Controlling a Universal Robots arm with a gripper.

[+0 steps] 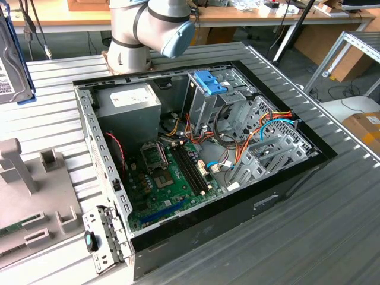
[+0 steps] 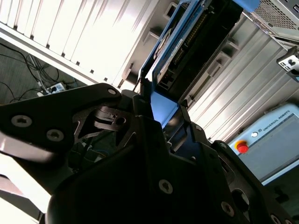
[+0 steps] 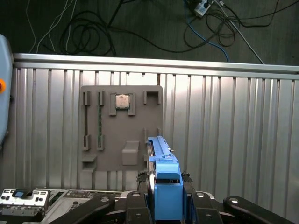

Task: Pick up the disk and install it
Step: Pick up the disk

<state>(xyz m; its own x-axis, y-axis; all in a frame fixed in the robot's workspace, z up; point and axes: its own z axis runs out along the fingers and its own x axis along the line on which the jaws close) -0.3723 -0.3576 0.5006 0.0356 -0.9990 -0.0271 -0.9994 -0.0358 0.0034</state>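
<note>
The disk stands edge-on between my gripper's black fingers in the first wrist view, with its bright blue carrier rail facing the camera. In the second wrist view the disk rises from the gripper, showing its dark underside and blue rails. The gripper is shut on it. In the exterior view the disk shows at the far left edge, grey with a white barcode label and a blue rail, held over the ribbed table. It is well apart from the open computer case.
Inside the case, a bare blue bracket tops the grey drive cage, beside the power-supply box. A grey fixture plate with a chip lies on the table below the gripper. The arm's base stands behind the case.
</note>
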